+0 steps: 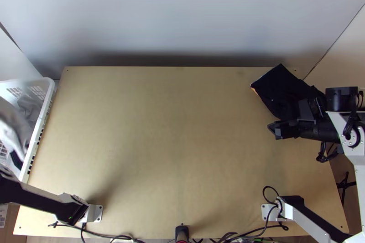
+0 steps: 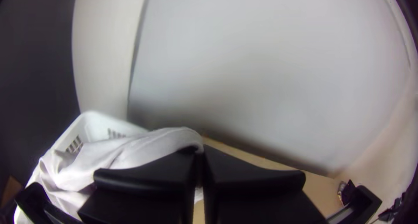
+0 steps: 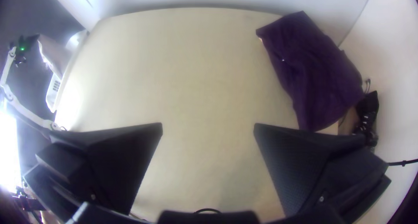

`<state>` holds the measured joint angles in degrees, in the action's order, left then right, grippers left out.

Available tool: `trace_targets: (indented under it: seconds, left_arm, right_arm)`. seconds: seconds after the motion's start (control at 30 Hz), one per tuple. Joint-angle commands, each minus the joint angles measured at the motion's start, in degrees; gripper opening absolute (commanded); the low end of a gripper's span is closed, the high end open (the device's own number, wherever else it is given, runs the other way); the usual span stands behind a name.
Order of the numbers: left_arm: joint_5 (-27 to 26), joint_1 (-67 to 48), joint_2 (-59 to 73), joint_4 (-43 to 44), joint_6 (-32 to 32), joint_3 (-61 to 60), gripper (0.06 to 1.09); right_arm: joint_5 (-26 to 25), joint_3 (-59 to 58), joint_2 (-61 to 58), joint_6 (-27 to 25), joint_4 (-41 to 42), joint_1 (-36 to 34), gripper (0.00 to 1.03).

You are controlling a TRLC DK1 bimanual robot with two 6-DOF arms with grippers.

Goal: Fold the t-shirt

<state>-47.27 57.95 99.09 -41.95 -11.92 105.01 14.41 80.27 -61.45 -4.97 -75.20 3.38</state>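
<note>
T-shirt (image 2: 143,150), pale: bunched, hanging over the basket (image 1: 44,108). Left gripper (image 2: 199,151): fingers pressed together on a fold of it, above the basket. Right gripper (image 1: 290,119): fingers wide apart, unladen, well apart from the basket. Dark cloth (image 1: 283,88): table (image 1: 173,142) corner, across from the basket.

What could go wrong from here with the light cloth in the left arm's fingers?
The left fingers pinch the light cloth by a bunched part, so it might slip free.

It trails down at the basket, so it could snag on the rim or drag out other cloth lying inside.

The dark cloth seems to overhang the table's right edge beside the right arm, which might knock it off.
</note>
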Motion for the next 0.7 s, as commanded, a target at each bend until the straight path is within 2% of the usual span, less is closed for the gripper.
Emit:
trace_targets:
  seconds: [0.0,0.2,0.27,0.37,0.53,0.57,0.67]
  left_arm:
    - [-8.9,-9.97,-16.65,-0.58,3.31,-1.3,0.1]
    - [-8.98,-26.93,-28.78,-0.58,5.16,-9.74,0.1]
    - [-7.23,-34.4,-31.32,-0.58,6.56,-12.64,0.1]
    - [-4.33,-45.82,-33.17,-0.41,9.37,-16.24,0.1]
    - [-4.33,-64.81,-34.05,-0.06,13.33,-23.01,0.1]
    - [-3.54,-68.94,-33.87,0.47,13.5,-24.86,0.09]
    - [4.02,-81.16,-32.38,5.57,13.33,-31.8,0.1]
  right_arm:
    - [0.09,-4.51,2.48,0.14,2.16,1.72,0.98]
    - [0.09,-8.55,3.09,0.84,5.24,2.51,0.98]
    - [0.09,-8.81,3.0,0.75,6.56,2.51,0.98]
    - [0.09,-8.81,2.92,0.75,8.4,2.78,0.98]
    - [0.09,-8.81,2.3,0.84,10.86,3.74,0.98]
    - [0.09,-8.73,2.21,0.84,11.57,3.83,0.98]
    - [0.0,-8.38,1.69,0.4,13.15,4.18,0.98]
